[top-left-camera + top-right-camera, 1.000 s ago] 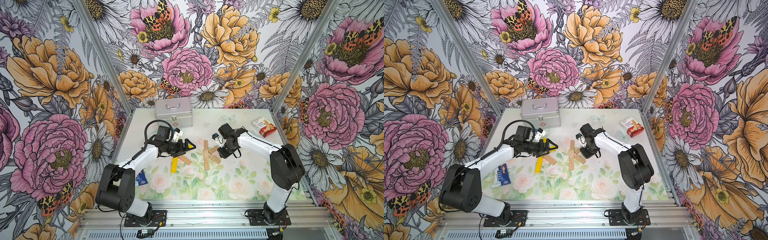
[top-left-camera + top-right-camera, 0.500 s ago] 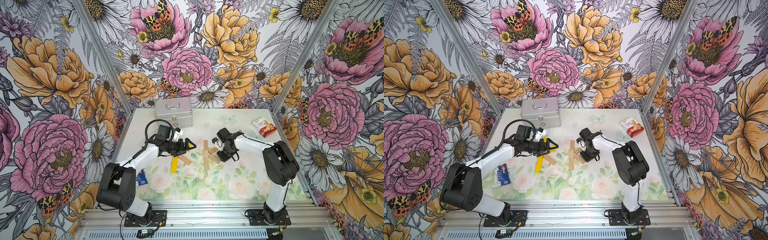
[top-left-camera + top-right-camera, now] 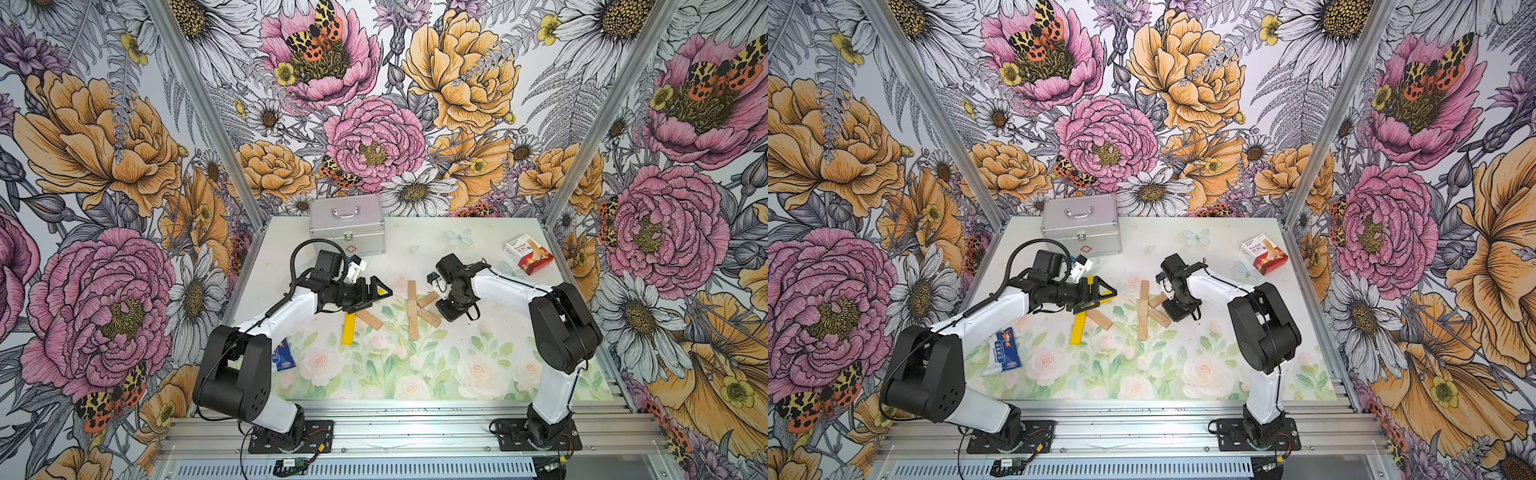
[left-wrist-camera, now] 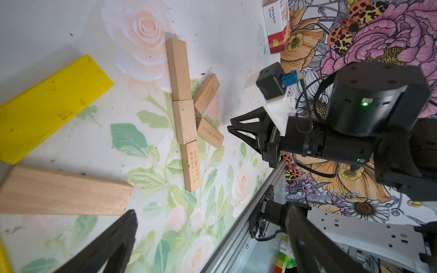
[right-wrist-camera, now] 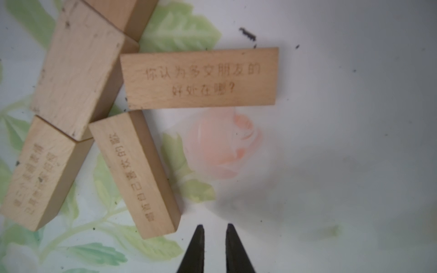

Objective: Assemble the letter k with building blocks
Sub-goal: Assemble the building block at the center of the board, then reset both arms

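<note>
The right gripper (image 5: pixel 214 228) points down at the flower-printed worktop (image 3: pixel 478 374). Its jaws are slightly open and empty, and its tips sit just beside the nearer slanted arm of the letter K built of pale wooden blocks (image 3: pixel 412 309) without touching it. That K lies flat at mid-worktop: three blocks laid end to end form the stem, and two engraved blocks slant off toward the right arm. The left gripper (image 3: pixel 374 297) hangs empty with its jaws spread wide above a long bright yellow flat bar (image 3: pixel 348 328) and a pale wooden bar (image 3: pixel 370 319) slanting from it. A silver metal case (image 3: pixel 347 224) and a red-and-white carton (image 3: pixel 528 258) stand farther back, and a blue-white sachet (image 3: pixel 282 356) lies near the left arm's base.
</note>
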`<state>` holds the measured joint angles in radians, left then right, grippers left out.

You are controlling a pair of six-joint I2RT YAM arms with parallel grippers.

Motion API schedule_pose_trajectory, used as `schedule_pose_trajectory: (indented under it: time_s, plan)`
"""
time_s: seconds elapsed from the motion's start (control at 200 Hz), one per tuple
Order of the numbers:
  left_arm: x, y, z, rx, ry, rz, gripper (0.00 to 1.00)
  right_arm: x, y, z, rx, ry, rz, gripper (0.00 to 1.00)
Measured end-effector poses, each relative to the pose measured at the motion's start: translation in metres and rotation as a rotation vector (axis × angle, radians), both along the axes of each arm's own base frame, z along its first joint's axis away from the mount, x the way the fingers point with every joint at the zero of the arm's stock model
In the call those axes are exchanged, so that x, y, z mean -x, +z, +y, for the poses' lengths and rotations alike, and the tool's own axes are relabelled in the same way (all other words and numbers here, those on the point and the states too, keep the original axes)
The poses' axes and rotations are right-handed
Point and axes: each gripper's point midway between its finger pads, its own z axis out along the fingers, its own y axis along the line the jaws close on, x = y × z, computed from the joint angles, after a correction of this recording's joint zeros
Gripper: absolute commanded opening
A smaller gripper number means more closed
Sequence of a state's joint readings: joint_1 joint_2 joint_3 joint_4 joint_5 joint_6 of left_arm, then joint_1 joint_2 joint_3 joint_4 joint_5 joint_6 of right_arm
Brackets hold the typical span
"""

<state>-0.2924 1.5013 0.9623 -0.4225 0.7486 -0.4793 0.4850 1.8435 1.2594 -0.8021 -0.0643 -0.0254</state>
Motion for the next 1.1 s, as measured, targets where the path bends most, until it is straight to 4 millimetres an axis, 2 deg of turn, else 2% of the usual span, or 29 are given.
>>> schedule_pose_trajectory:
  time_s: [0.225, 0.48, 0.515, 0.62, 0.735, 0.745, 0.755, 0.76, 0.816, 0.956, 1.031, 1.101]
  plan:
    - [0.0, -0.001, 0.0, -0.001, 0.0, 0.004, 0.99, -0.004, 0.027, 0.002, -0.045, -0.018, -0.06, 0.21]
    - [0.001, -0.001, -0.002, -0.001, -0.006, 0.003, 0.99, 0.0, 0.043, 0.012, -0.111, -0.019, -0.072, 0.27]
    - [0.001, -0.001, -0.002, -0.001, -0.006, 0.003, 0.99, 0.001, 0.044, 0.014, -0.118, -0.016, -0.07, 0.32]
    - [0.001, -0.001, -0.002, -0.001, -0.006, 0.002, 0.99, 0.005, 0.047, 0.02, -0.142, -0.011, -0.064, 0.61]
    - [0.001, 0.003, 0.0, 0.001, -0.002, -0.007, 0.99, 0.01, 0.052, 0.031, -0.168, 0.004, -0.064, 0.76]
    - [0.0, 0.003, 0.0, 0.002, -0.001, -0.008, 0.99, 0.011, 0.053, 0.032, -0.169, 0.011, -0.067, 0.83]
    - [0.001, 0.004, 0.001, 0.002, 0.001, -0.009, 0.99, 0.011, 0.054, 0.033, -0.172, 0.01, -0.068, 0.95]
    - [0.001, 0.005, 0.001, 0.003, 0.001, -0.012, 0.99, 0.011, 0.054, 0.034, -0.174, 0.01, -0.068, 0.97]
    - [0.0, 0.01, 0.005, 0.003, 0.008, -0.027, 0.99, 0.012, 0.062, 0.039, -0.198, 0.016, -0.086, 0.99]
    - [-0.007, 0.025, 0.038, -0.045, 0.081, -0.102, 0.99, 0.013, 0.088, 0.045, -0.257, 0.013, -0.156, 0.99]
    - [-0.016, 0.031, 0.071, -0.128, 0.176, -0.158, 0.99, 0.014, 0.097, 0.037, -0.268, -0.019, -0.197, 0.99]
    - [-0.022, 0.037, 0.11, -0.234, 0.286, -0.22, 0.99, 0.011, 0.102, 0.019, -0.271, -0.085, -0.237, 0.99]
